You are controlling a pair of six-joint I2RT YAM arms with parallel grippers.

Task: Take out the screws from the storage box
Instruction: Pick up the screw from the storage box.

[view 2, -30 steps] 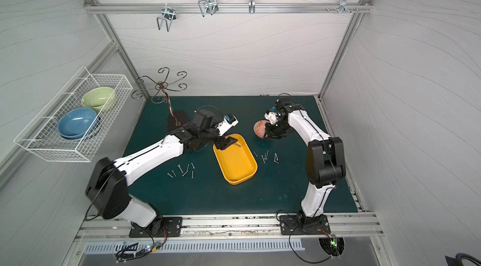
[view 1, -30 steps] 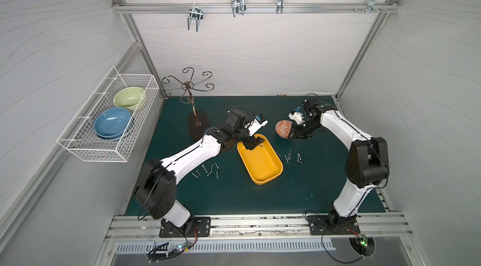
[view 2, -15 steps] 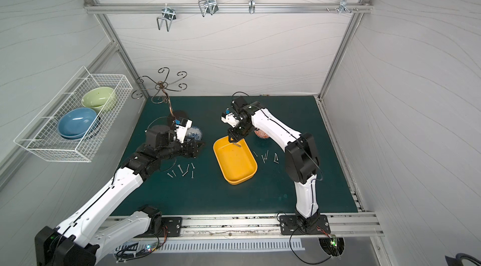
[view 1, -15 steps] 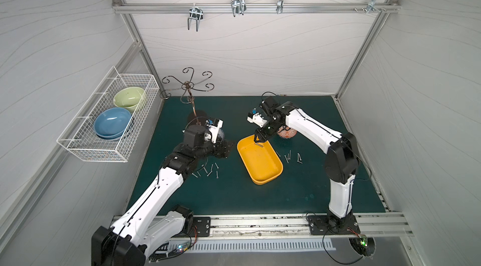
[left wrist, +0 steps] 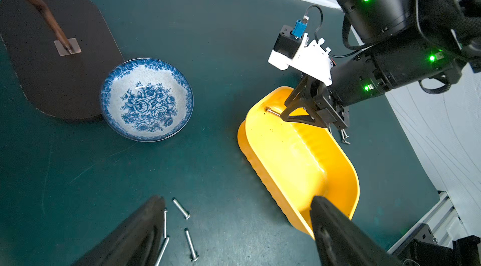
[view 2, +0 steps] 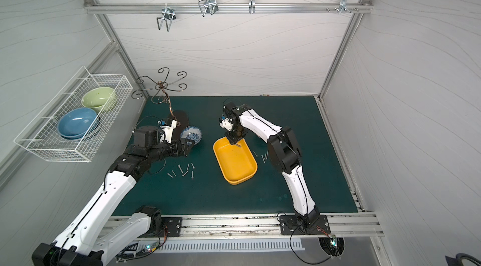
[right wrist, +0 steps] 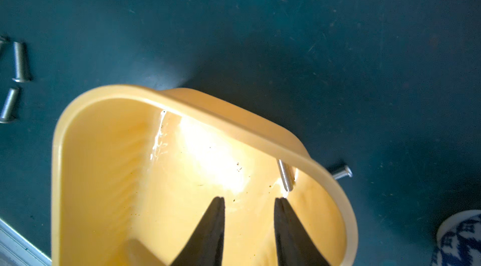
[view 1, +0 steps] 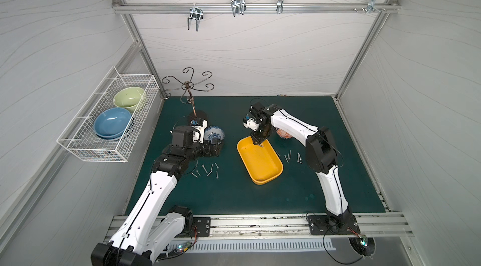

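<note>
**Q:** L gripper point(left wrist: 238, 201) status?
**A:** Jaws wide, nothing held. It hovers between the loose screws point(view 1: 207, 169) on the mat point(view 1: 234, 199) and the blue floral bowl point(view 1: 214, 133). Prob. a drop-off spot, clear of the box.

**Q:** Where's the storage box point(view 1: 263, 171)?
**A:** Mid-mat, angled. One screw point(right wrist: 285, 174) is visible inside, against the wall at the far end.

**Q:** R gripper point(right wrist: 250, 198)?
**A:** Inside the box's far end, pointing down. Jaws narrow, gap empty; the screw is just beside one fingertip, not between. Narrow setting likely suits the thin shank. Other screws point(view 1: 289, 158) lie right of the box.

Top views: bright, even, wide-angle bowing at edges | right wrist: glare on storage box point(right wrist: 208, 163) floor — soft, hazy
</note>
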